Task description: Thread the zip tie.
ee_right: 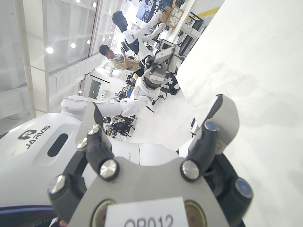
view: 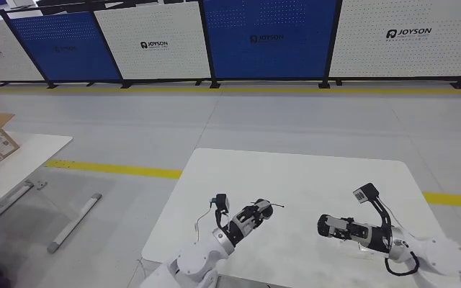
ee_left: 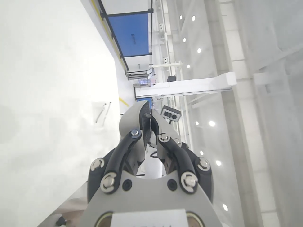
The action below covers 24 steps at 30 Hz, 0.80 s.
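My left gripper (view: 265, 209) is over the table's near left part, shut on a thin dark zip tie (view: 276, 206) whose free end sticks out toward the right arm. In the left wrist view the left gripper (ee_left: 149, 113) has its pads pressed together, with a small stub of the zip tie (ee_left: 147, 114) showing between them. My right gripper (view: 322, 225) is a short way off to the right, facing the left one. The right wrist view shows the right gripper (ee_right: 158, 106) open and holding nothing, and the left gripper (ee_right: 163, 62) farther off.
The white table (view: 302, 180) has its near edge close below both arms. Another white table with a cardboard box (view: 6, 140) stands to the far left across the floor. Blue and white panels (view: 266, 36) line the back.
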Each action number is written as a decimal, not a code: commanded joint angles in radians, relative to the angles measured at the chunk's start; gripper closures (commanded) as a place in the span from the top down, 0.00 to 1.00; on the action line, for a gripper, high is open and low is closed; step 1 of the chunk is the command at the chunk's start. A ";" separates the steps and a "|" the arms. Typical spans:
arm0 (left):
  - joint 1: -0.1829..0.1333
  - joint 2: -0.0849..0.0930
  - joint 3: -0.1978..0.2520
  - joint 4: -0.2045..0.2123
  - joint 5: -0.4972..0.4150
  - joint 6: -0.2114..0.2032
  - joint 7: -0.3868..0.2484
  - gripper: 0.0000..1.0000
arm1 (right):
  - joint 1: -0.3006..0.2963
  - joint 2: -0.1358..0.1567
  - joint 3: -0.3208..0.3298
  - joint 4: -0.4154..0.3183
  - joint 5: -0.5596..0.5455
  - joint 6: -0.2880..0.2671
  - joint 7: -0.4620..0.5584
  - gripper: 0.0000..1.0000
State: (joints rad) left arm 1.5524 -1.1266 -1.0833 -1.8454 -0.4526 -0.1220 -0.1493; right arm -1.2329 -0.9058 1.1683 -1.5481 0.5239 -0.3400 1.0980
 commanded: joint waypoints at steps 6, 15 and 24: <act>0.108 0.015 -0.119 -0.234 -0.002 -0.054 0.026 0.00 | 0.000 0.000 0.000 0.000 0.000 0.000 0.000 1.00; 0.119 0.016 -0.132 -0.251 -0.013 -0.050 0.032 0.00 | 0.000 0.000 0.000 0.000 0.000 0.000 0.000 1.00; 0.119 0.016 -0.132 -0.251 -0.013 -0.050 0.032 0.00 | 0.000 0.000 0.000 0.000 0.000 0.000 0.000 1.00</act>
State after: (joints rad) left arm 1.6710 -1.1105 -1.2149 -2.0967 -0.4657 -0.1722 -0.1172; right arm -1.2329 -0.9058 1.1683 -1.5481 0.5239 -0.3400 1.0980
